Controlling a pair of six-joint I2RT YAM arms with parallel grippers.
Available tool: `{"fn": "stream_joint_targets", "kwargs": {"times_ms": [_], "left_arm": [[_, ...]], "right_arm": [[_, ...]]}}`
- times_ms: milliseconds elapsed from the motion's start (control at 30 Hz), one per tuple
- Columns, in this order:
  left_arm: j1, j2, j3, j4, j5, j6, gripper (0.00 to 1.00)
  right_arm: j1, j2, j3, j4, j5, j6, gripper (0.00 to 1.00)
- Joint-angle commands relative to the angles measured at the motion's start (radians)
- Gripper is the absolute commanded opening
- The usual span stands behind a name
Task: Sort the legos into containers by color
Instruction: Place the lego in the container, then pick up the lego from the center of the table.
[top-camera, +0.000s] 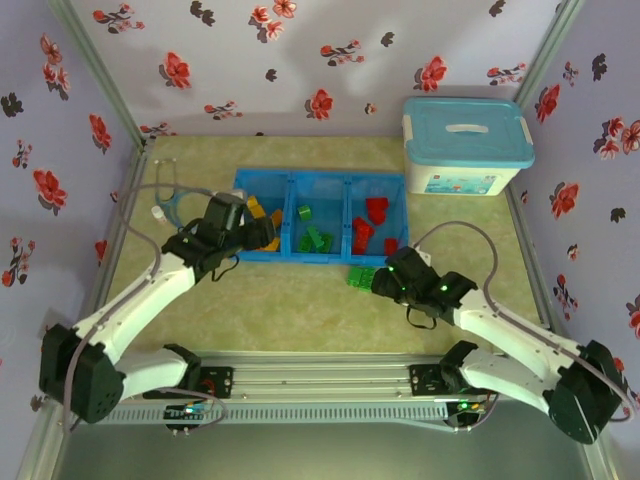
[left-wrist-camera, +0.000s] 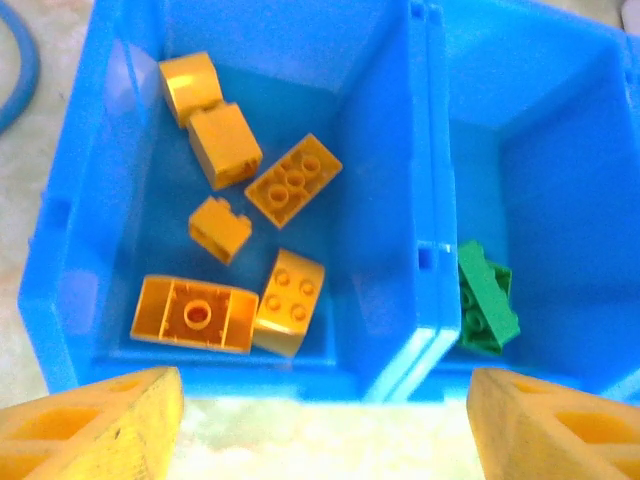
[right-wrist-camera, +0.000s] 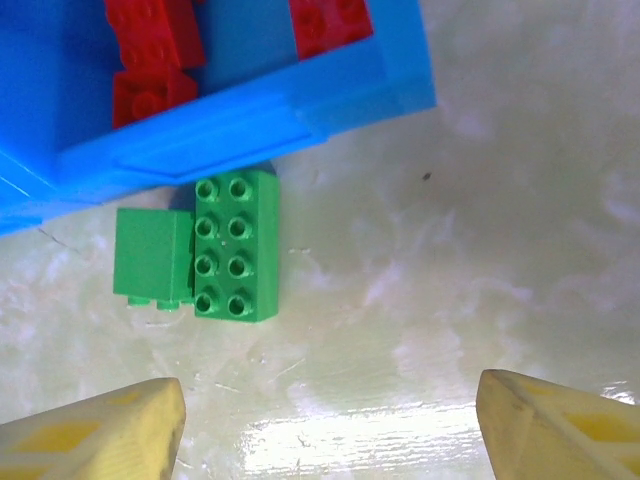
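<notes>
The containers are three joined compartments of a blue tray (top-camera: 300, 257) (left-wrist-camera: 390, 150) (right-wrist-camera: 250, 110). Several orange-yellow legos (left-wrist-camera: 295, 180) (top-camera: 257, 208) lie in the left one, green legos (top-camera: 315, 238) (left-wrist-camera: 485, 300) in the middle one and red legos (top-camera: 370, 225) (right-wrist-camera: 150, 40) in the right one. On the table against the tray's near wall lie a long green lego (right-wrist-camera: 237, 245) (top-camera: 358, 277) and a smaller green one (right-wrist-camera: 150, 260) touching its side. My left gripper (top-camera: 258, 235) (left-wrist-camera: 325, 430) is open over the left compartment's near edge, holding nothing. My right gripper (top-camera: 376, 283) (right-wrist-camera: 325, 430) is open and hangs just short of the two green legos.
A white storage box with a light-blue lid (top-camera: 465, 145) stands at the back right. A blue stethoscope (top-camera: 170, 195) (left-wrist-camera: 20, 60) lies left of the tray. A metal rail (top-camera: 320, 375) runs along the near edge. Bare tabletop (right-wrist-camera: 450, 260) stretches right of the green legos.
</notes>
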Motion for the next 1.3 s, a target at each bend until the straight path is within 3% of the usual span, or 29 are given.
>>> {"fn": "stream_joint_targets", "kwargs": {"times_ms": [0,167,333,600,1267], "left_arm": [[-0.012,-0.086,-0.075,-0.062,-0.032,-0.044,0.74],[-0.028,-0.211,-0.163,-0.140,-0.046,-0.064,0.74],[-0.035,-0.323,-0.202,-0.224,-0.056,-0.079,0.74],[-0.035,-0.402,-0.226,-0.267,-0.068,-0.089,0.74],[-0.036,-0.410,-0.228,-0.263,-0.068,-0.088,0.73]], "right_arm": [[0.037,0.060,0.075,0.013,0.043,0.000,0.76],[0.089,0.216,0.180,0.014,0.059,-0.017,0.76],[0.114,0.413,0.305,-0.005,0.053,-0.030,0.67],[0.117,0.631,0.447,-0.050,0.075,-0.037,0.62],[0.150,0.817,0.553,-0.076,0.078,-0.030,0.58]]}}
